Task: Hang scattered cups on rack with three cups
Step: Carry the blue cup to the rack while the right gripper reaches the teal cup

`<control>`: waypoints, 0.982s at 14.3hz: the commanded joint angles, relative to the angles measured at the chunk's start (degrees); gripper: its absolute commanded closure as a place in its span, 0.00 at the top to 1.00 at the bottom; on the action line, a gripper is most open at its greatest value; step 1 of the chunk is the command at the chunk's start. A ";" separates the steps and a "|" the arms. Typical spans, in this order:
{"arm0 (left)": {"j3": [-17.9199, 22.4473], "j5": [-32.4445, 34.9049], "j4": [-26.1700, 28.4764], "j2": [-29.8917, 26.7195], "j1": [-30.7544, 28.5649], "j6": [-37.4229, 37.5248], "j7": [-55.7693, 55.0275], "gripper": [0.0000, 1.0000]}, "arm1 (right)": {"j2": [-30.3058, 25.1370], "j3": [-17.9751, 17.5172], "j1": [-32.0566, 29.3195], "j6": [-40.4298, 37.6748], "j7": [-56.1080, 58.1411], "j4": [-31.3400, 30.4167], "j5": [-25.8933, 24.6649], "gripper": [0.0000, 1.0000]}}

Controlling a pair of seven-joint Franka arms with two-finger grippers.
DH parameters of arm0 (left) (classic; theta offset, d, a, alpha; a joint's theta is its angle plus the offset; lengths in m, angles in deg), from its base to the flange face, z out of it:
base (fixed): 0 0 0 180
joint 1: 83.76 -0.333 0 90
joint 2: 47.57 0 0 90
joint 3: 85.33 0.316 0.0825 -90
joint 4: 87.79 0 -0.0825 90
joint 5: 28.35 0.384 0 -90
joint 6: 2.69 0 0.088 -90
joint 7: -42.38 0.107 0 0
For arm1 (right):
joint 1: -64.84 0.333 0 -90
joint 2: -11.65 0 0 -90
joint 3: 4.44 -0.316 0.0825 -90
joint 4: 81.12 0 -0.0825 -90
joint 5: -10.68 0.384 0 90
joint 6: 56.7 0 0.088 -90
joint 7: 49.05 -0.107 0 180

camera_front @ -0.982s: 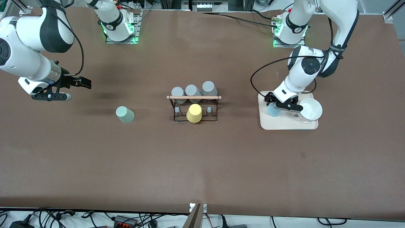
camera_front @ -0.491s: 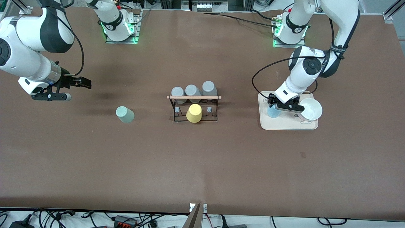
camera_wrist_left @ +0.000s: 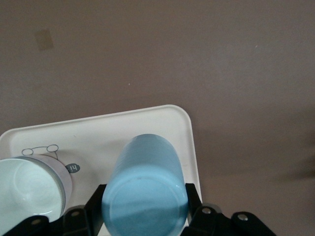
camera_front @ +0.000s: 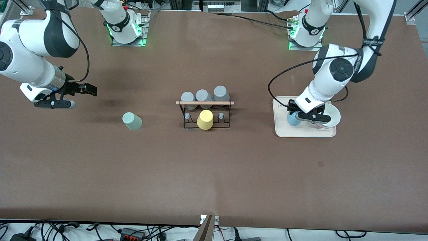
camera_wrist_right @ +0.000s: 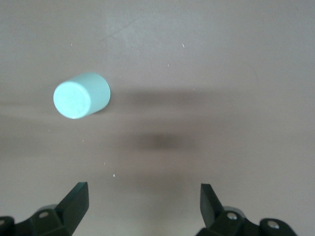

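Brown bench spread under our left end effector, clenched on the light blue cup over the beige tray. We judged a straight lift would clear the white bowl beside it. Our right end effector hung spread near the sage-green cup; the rack held a yellow cup.

Left gripper with small light blue plastic tumbler clamped has shifted across flat beige tray toward white bowl, and lifted.
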 commanded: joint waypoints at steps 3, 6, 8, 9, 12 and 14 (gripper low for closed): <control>-1.90 1.12 -27.24 10.52 8.05 17.09 -16.35 0.18 | 7.32 0.10 5.22 11.21 0.90 -0.03 0.88 1.00; -1.90 0.77 -39.22 17.39 13.50 19.84 -28.40 0.18 | 11.11 0.01 6.02 17.46 0.38 -0.03 0.88 1.00; -1.90 0.68 -41.43 19.94 17.29 19.66 -35.52 0.18 | 12.60 0.01 6.98 19.93 -0.06 -0.03 0.88 1.00; -1.90 0.94 -42.83 21.35 19.04 19.66 -38.78 0.18 | 13.31 0.01 7.25 20.64 -0.15 -0.03 0.88 1.00; -1.29 1.20 -43.82 23.55 22.57 18.44 -43.11 0.18 | 13.75 0.01 7.60 20.91 -1.72 -0.12 0.97 1.00; -1.37 1.20 -43.73 23.99 23.45 17.82 -43.38 0.18 | 13.75 0.10 9.35 21.00 -4.09 -0.20 0.97 1.00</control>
